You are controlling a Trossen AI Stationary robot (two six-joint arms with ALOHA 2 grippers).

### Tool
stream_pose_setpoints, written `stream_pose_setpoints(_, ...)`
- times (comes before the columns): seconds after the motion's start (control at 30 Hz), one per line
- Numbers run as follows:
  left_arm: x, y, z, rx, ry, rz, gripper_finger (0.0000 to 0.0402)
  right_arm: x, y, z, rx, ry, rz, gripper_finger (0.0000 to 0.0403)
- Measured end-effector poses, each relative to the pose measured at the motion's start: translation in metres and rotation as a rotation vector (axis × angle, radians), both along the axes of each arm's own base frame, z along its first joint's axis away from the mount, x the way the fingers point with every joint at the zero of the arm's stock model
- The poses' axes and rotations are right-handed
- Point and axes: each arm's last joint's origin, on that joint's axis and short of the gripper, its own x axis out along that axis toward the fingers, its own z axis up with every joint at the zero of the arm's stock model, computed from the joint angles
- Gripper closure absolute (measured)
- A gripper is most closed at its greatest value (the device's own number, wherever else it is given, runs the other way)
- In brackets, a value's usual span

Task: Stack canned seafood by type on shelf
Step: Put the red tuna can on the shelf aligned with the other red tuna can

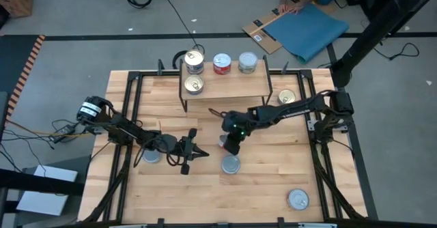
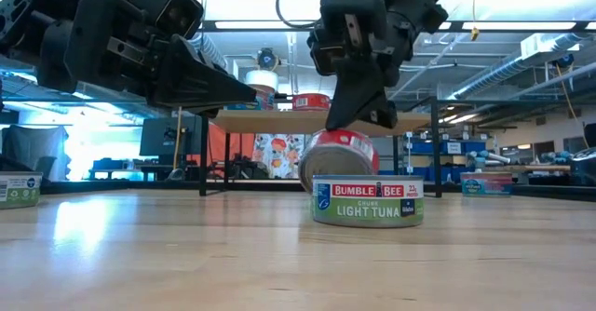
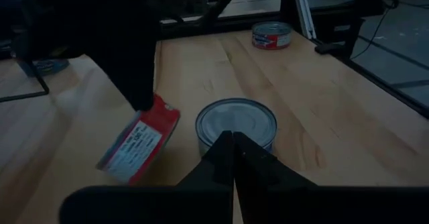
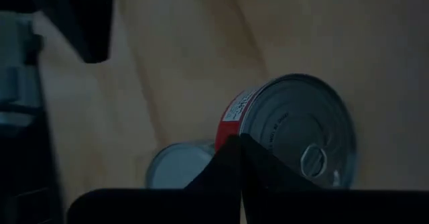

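The right gripper stood over the middle of the table with its dark fingers pressed together on the upper rim of a red-labelled tin, a short round can with a ribbed silver lid and pull tab, which sat tilted on edge. Just beside it, nearer the table's front edge, a flat silver-topped tuna tin with a green and red paper band lay upright on the boards. The left gripper waited low to that tin's left, its tapered black fingers closed on nothing. The shelf, a pale wood board on thin black wire legs, carried five tins: a two-high gold-topped stack, a red one, a silver one and a gold-topped one in front. More tins lay scattered on the planked, lightly glossy tabletop. Grey floor, cables, flattened cardboard and a blue mat surrounded the table, with a person's hand at the mat's edge. The right wrist view was dim, and the gripped spot on the rim was hidden behind the fingers.
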Motion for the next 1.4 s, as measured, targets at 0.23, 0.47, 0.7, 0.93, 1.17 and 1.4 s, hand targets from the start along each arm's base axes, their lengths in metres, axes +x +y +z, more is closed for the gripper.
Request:
stream_pose_setpoints(0.23,0.000,0.000,0.000,-0.001,0.001,0.000,0.0396,0.000,-0.009,0.001,0.133,0.001,0.022,0.0400)
stream_pose_setpoints(0.47,0.000,0.000,0.000,-0.008,0.003,0.002,0.0396,-0.002,-0.017,0.001,0.167,0.013,0.022,0.0400)
stream_pose_setpoints(0.7,0.000,0.000,0.000,-0.021,0.004,0.005,0.0396,-0.003,-0.020,0.001,0.220,0.024,0.034,0.0401)
stream_pose_setpoints(0.93,0.000,0.000,0.000,-0.021,0.004,0.005,0.0396,-0.001,-0.020,-0.009,0.292,0.051,0.058,0.0401)
stream_pose_setpoints(1.17,0.000,0.000,0.000,-0.023,0.008,0.005,0.0396,-0.001,-0.022,-0.010,0.303,0.047,0.073,0.0400)
stream_pose_setpoints(1.4,0.000,0.000,0.000,-0.027,0.007,0.006,0.0396,-0.002,-0.033,-0.011,0.303,0.045,0.051,0.0391)
